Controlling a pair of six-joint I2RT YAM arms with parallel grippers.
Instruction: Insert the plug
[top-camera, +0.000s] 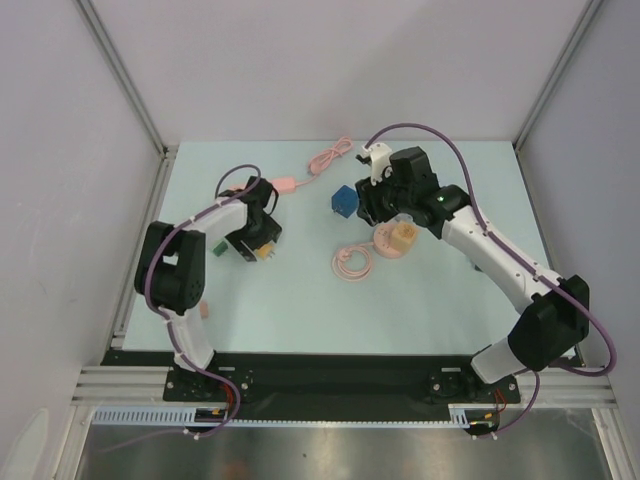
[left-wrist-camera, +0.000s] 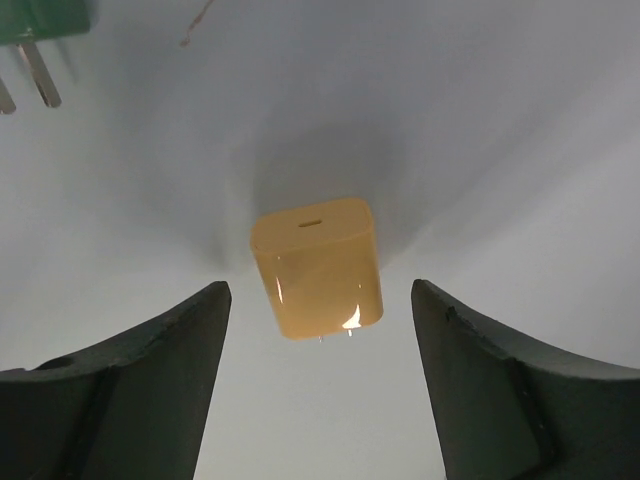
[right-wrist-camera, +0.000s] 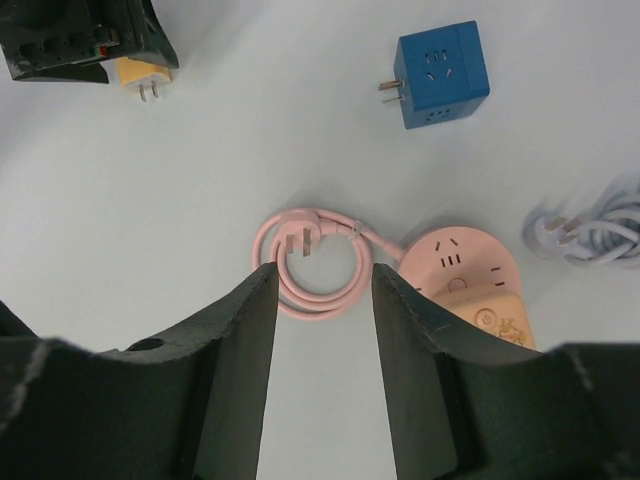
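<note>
The left gripper (left-wrist-camera: 320, 290) is hanging with its jaws spread wide and gripping nothing. A yellow-orange charger block (left-wrist-camera: 318, 265) is lying on the table (top-camera: 440, 300) straight between the two fingers (left-wrist-camera: 170, 350), with a clear gap on each side. Its slotted end is facing away from the wrist and its two small prongs are pointing back toward it. A green plug (left-wrist-camera: 40, 20) with bare metal prongs is showing further out, at the upper left corner of the left wrist view.

The right gripper (right-wrist-camera: 325, 275) is hovering with its jaws only moderately parted, also gripping nothing. The pink plug (right-wrist-camera: 297, 243) is lying just beyond the fingertips, inside its own coiled pink cord (right-wrist-camera: 300, 305). That cord is running off to a round pink socket (right-wrist-camera: 455, 262) just beside the right-hand finger, which is carrying an orange block (right-wrist-camera: 495, 310). A blue cube adapter (right-wrist-camera: 440, 72) is sitting well beyond it, and a pale cable (right-wrist-camera: 590, 232) is lying at the edge of the right wrist view.
</note>
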